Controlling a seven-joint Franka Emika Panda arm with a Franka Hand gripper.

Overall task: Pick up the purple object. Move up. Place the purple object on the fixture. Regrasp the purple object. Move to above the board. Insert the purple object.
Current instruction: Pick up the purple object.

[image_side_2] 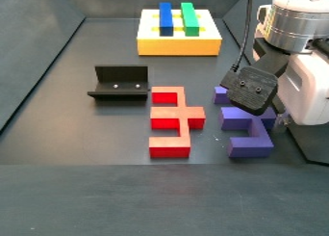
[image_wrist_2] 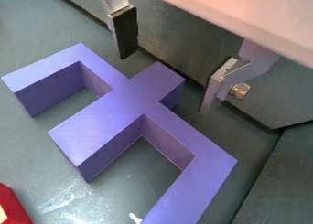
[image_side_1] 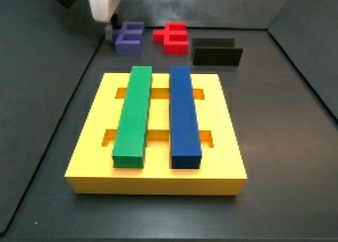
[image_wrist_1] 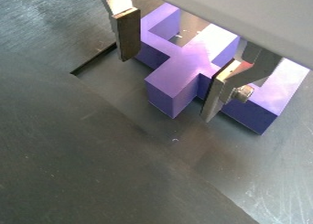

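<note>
The purple object (image_side_2: pixel 247 131) lies flat on the dark floor (image_side_2: pixel 77 134), and everything else is placed from it here. Just beside it, with a clear strip of floor between them, lies a red notched piece (image_side_2: pixel 170 121) of like size; in a wrist view only a red corner (image_wrist_2: pixel 10 208) shows near one purple leg. Beyond the red piece from the purple object stands the fixture (image_side_2: pixel 122 83), a dark L-shaped bracket, well apart from the purple object. Far from the purple object, toward the back wall in a side view, sits the yellow board (image_side_2: pixel 179 38) carrying a long green bar (image_side_1: pixel 132 113) and a long blue bar (image_side_1: pixel 184 113) side by side.

The gripper (image_wrist_1: pixel 170 70) is down at the purple object, over its middle arm. Its two silver fingers (image_wrist_1: pixel 126 36) stand spread wide, one on each side of that arm; in a wrist view a gap shows between each dark pad (image_wrist_2: pixel 124 36) and the purple surface, so the pincer is open and grips nothing. In a side view the arm's white and black body (image_side_2: pixel 290 47) hides part of the purple object.

The floor is a matte dark grey sheet with fine scratches, enclosed by low dark walls (image_side_2: pixel 52 57).
</note>
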